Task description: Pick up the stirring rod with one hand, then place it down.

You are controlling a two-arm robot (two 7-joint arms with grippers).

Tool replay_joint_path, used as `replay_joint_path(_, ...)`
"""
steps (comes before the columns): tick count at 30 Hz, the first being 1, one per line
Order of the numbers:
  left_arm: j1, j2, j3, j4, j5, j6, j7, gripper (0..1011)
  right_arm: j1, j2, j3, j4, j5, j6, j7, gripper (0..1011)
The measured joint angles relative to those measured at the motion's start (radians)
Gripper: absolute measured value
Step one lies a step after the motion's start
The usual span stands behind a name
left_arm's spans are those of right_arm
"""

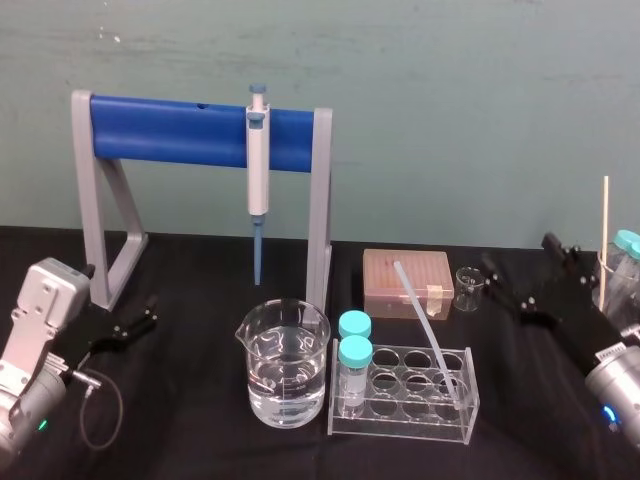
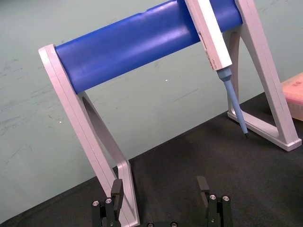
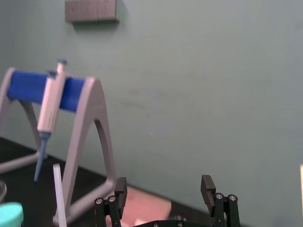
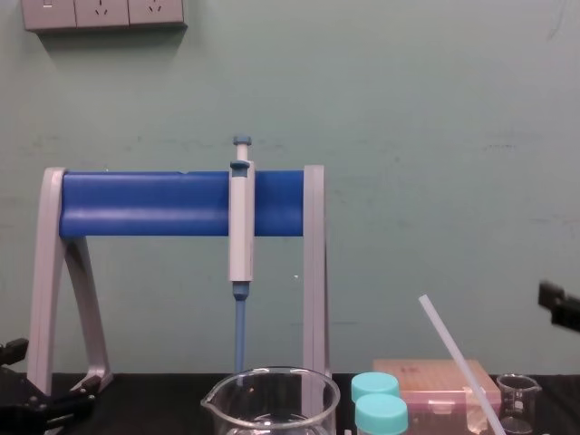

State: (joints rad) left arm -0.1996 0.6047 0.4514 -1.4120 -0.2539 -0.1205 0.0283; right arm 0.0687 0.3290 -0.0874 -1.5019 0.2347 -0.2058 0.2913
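- The black surface [image 1: 200,440] carries a clear test-tube rack [image 1: 400,430] at front centre
- The right gripper [image 1: 515,258], fingers spread, hovers right of the rack; the left gripper [image 1: 152,311], also spread, sits parked far left
- The stirring rod [image 1: 424,325] leans in the rack; best pinched mid-shaft, then lifted along its slant

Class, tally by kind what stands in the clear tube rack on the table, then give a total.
Teal-capped vials: 2
Stirring rod: 1
Total: 3
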Motion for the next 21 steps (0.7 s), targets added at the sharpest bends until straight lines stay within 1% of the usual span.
replay_joint_path(2,0.000,0.000,0.000,0.000,0.000,0.000,0.000,1000,-0.005,0.000,0.003,0.004,0.004,0.025,0.000,1000)
replay_joint_path(3,0.000,0.000,0.000,0.000,0.000,0.000,0.000,1001,-0.007,0.001,0.005,0.010,0.010,0.051,0.001,1000)
replay_joint_path(6,0.000,0.000,0.000,0.000,0.000,0.000,0.000,1000,-0.008,0.005,0.003,0.019,0.009,0.085,0.001,1000)
replay_joint_path(9,0.000,0.000,0.000,0.000,0.000,0.000,0.000,1000,-0.009,0.006,0.001,0.024,0.006,0.101,0.001,1000)
replay_joint_path(21,0.000,0.000,0.000,0.000,0.000,0.000,0.000,1000,-0.009,0.006,0.001,0.023,0.006,0.098,0.001,1000)
